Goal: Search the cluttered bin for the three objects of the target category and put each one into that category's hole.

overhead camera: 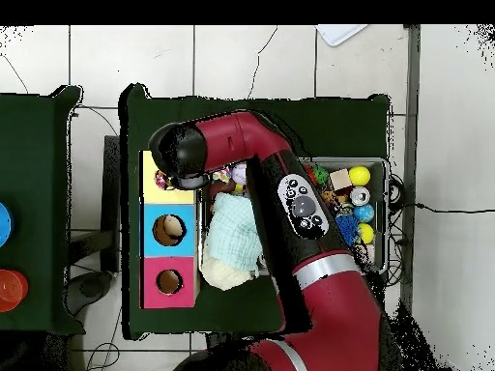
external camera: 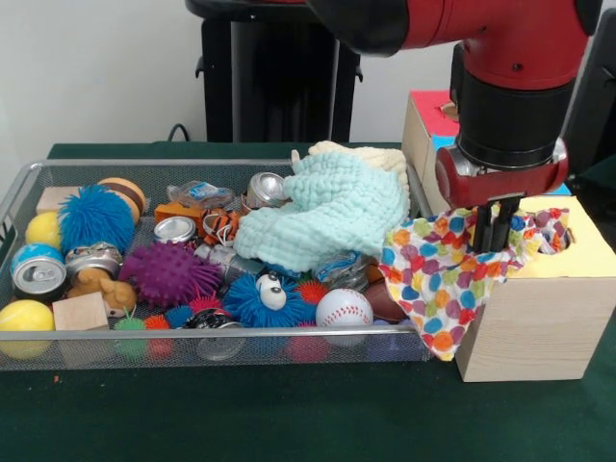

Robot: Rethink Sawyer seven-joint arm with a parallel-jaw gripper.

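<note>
The wire mesh bin holds many toys and cans. One polka-dot cloth hangs from the yellow-topped box down over its left edge and the bin's right end. My gripper stands over the yellow top with its fingers close together, pinching the cloth's upper part. The hole shows partly, just right of the fingers, with cloth bunched at its rim. No other polka-dot cloth shows. In the overhead view the arm's head covers most of the yellow top.
A mint-green waffle cloth lies on a cream cloth at the bin's right end. A baseball, blue and purple spiky toys, cans and balls fill the rest. The blue-topped hole and red-topped hole are beside the yellow top.
</note>
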